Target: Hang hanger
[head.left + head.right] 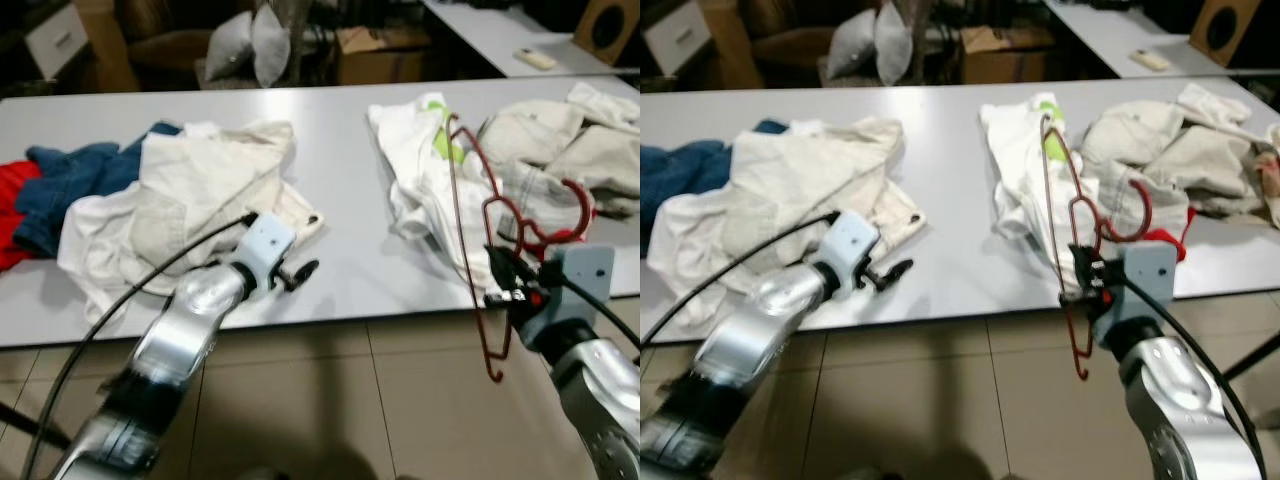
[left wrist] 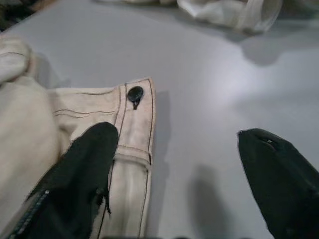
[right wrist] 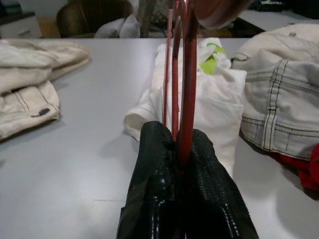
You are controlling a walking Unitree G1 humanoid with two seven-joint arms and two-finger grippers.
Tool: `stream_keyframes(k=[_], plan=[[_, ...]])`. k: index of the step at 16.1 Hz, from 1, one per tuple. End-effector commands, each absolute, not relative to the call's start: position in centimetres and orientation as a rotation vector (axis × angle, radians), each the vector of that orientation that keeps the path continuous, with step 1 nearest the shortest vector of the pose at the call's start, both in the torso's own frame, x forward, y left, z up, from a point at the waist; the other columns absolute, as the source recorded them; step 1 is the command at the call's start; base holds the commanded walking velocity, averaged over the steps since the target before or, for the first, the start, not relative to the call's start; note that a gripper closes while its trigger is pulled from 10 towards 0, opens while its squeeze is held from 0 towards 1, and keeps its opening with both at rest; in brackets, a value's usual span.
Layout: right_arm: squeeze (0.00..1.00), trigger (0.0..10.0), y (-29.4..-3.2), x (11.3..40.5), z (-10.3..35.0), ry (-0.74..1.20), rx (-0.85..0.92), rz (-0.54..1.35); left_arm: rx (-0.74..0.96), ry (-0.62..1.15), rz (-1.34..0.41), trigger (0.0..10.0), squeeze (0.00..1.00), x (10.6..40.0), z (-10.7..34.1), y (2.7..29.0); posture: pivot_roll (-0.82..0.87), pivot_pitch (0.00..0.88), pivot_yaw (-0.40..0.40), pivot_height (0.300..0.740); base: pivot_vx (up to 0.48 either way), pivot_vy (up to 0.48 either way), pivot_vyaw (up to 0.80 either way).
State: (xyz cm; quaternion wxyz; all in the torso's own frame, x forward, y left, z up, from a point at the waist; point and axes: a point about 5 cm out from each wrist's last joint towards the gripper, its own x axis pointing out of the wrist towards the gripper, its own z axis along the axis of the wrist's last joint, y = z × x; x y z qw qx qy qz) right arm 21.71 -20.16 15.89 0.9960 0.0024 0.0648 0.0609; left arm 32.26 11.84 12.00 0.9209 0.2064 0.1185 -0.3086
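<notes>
A red wire hanger is held above the front right of the grey table. Its hook curls to the right and its lower corner hangs past the table's edge. My right gripper is shut on the hanger's rods; in the right wrist view the black fingers pinch the red wire. Behind the hanger lies a white shirt with a green print. My left gripper stands open low over the table's front edge, next to a cream garment's buttoned hem, with nothing between its fingers.
A cream garment pile covers the table's left middle, with blue jeans and red cloth further left. Pale jeans lie heaped at the right. Tiled floor runs in front; boxes and cushions stand behind.
</notes>
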Motion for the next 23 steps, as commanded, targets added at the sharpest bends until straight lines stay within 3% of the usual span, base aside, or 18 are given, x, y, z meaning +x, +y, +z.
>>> stream_keyframes(k=[1,7,9,12,13,23], plan=[[0.0,10.0,-20.0,21.6,16.1,0.116,0.008,0.131,0.477,0.249,-0.615,10.0,0.0,33.3,11.3,11.8,-0.09,0.0,0.048,0.74,0.0,0.0,0.0],[0.0,10.0,-18.9,21.3,16.1,0.119,0.021,0.145,0.624,0.318,-0.522,10.0,0.0,35.7,9.7,13.3,-0.12,0.0,0.073,0.74,0.0,0.0,0.0],[0.0,10.0,-18.8,21.1,15.9,0.123,0.021,0.146,0.658,0.332,-0.493,4.2,0.0,36.1,9.2,13.8,-0.12,0.0,0.076,0.74,0.0,0.0,0.0],[0.0,10.0,-18.7,21.2,15.9,0.127,0.02,0.149,0.697,0.34,-0.477,0.7,0.0,36.2,9.0,14.0,-0.12,0.0,0.074,0.74,0.0,0.0,0.0],[0.0,10.0,-18.7,21.3,15.9,0.126,0.02,0.15,0.695,0.341,-0.469,0.1,0.0,36.3,8.9,14.0,-0.12,0.0,0.074,0.74,0.0,0.0,0.0],[0.0,10.0,-18.2,21.8,15.8,0.114,0.028,0.153,0.721,0.31,-0.456,0.0,0.0,37.0,9.7,14.7,-0.09,0.0,0.083,0.74,0.0,0.0,0.0]])
